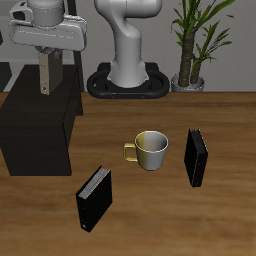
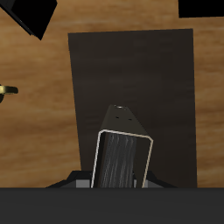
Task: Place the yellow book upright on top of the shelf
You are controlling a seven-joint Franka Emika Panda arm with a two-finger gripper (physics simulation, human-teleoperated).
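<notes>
My gripper (image 1: 45, 55) is shut on the yellow book (image 1: 45, 73), a thin greyish-tan slab. The book hangs upright from the fingers, its lower edge just above the back part of the shelf's flat top. The shelf (image 1: 35, 135) is a large matte black box at the table's side. In the wrist view the book (image 2: 122, 156) shows end-on between the fingers, over the dark shelf top (image 2: 131, 74). I cannot tell whether the book touches the shelf.
A yellow-and-white mug (image 1: 150, 150) stands mid-table. One black book (image 1: 93, 198) stands near the front edge beside the shelf, and another (image 1: 196, 157) stands to the right of the mug. The robot base (image 1: 128, 78) and a potted plant (image 1: 195, 45) are at the back.
</notes>
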